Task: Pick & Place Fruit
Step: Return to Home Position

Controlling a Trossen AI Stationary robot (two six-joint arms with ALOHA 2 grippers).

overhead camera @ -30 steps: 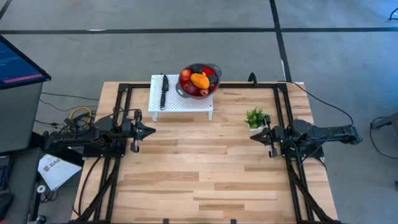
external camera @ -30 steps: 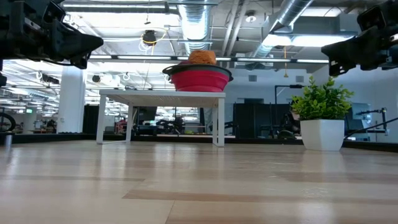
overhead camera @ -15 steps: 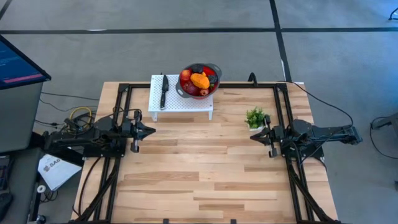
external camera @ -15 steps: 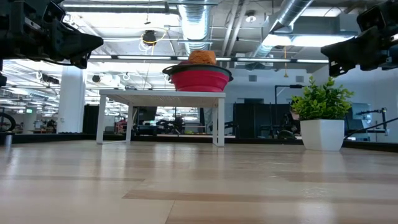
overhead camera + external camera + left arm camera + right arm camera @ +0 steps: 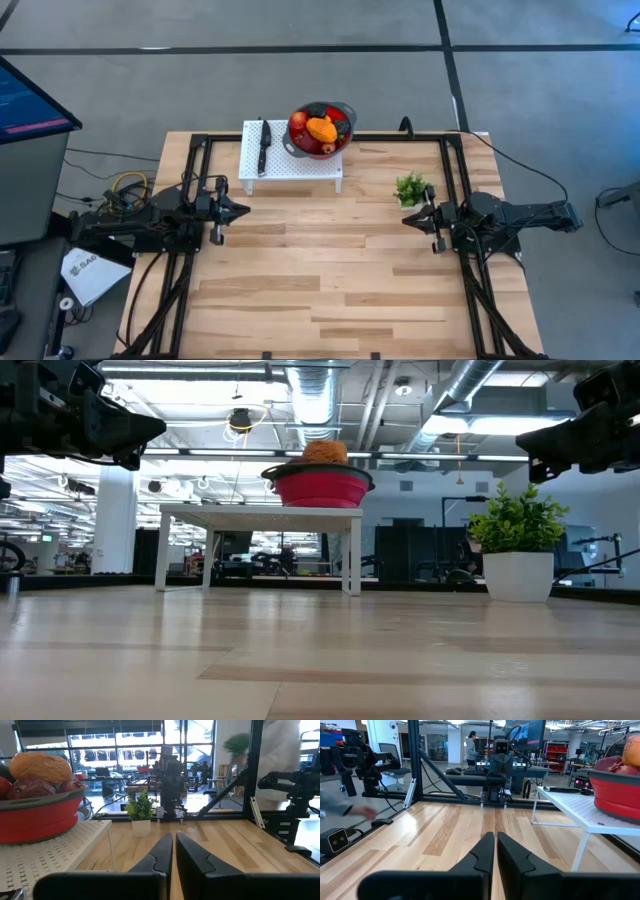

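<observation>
My left pincer [image 5: 241,210]: fingers together, gripping nothing, hanging above the tabletop [image 5: 330,270] on its left side, pointing across at the other arm.
My right pincer [image 5: 407,221]: fingers together too, empty, on the right side, near the plant [image 5: 410,187].
Fruit [image 5: 320,130]: piled in the red strainer bowl [image 5: 318,490] (a yellow-orange piece on top).
Red strainer bowl: on the white shelf [image 5: 295,165] at the tabletop's far edge.
Knife [image 5: 264,145]: lying on the shelf, left of the bowl, apart from it.

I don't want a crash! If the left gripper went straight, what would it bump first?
Probably the right gripper, facing the left gripper across the light wooden table; nothing stands between them.
</observation>
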